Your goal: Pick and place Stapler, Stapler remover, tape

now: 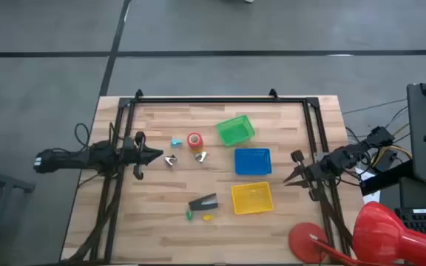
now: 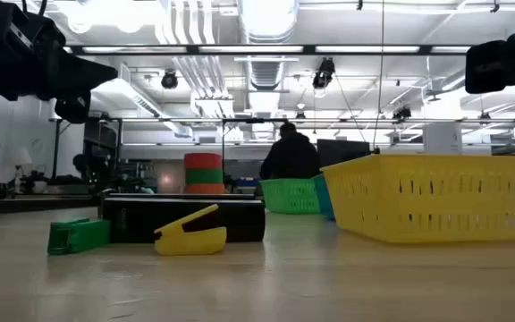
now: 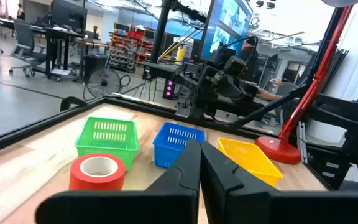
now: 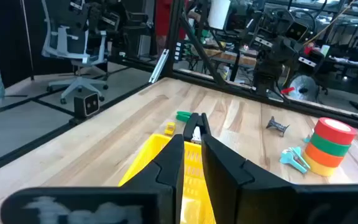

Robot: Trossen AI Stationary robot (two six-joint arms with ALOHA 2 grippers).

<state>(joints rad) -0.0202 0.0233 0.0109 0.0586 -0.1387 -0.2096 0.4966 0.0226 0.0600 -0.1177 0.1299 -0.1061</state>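
The dark wedge-shaped stapler (image 1: 204,202) lies flat near the table's near edge, left of the yellow basket; it shows long and black in the low view (image 2: 186,219). The red-orange tape roll (image 1: 194,140) (image 3: 98,172) (image 4: 328,146) stands on its flat face mid-table. Two small metal staple removers (image 1: 171,160) (image 1: 200,156) lie just near of it. My left gripper (image 1: 154,155) (image 3: 201,158) is shut and hovers left of the tape and removers. My right gripper (image 1: 291,181) (image 4: 194,134) is open and hovers at the table's right side, beside the yellow basket.
Green (image 1: 235,131), blue (image 1: 253,161) and yellow (image 1: 251,198) baskets stand in a row right of centre. A small cyan object (image 1: 176,142) lies left of the tape. Green (image 1: 189,215) and yellow (image 1: 208,217) bits lie near the stapler. A red lamp base (image 1: 305,240) sits at the near right corner.
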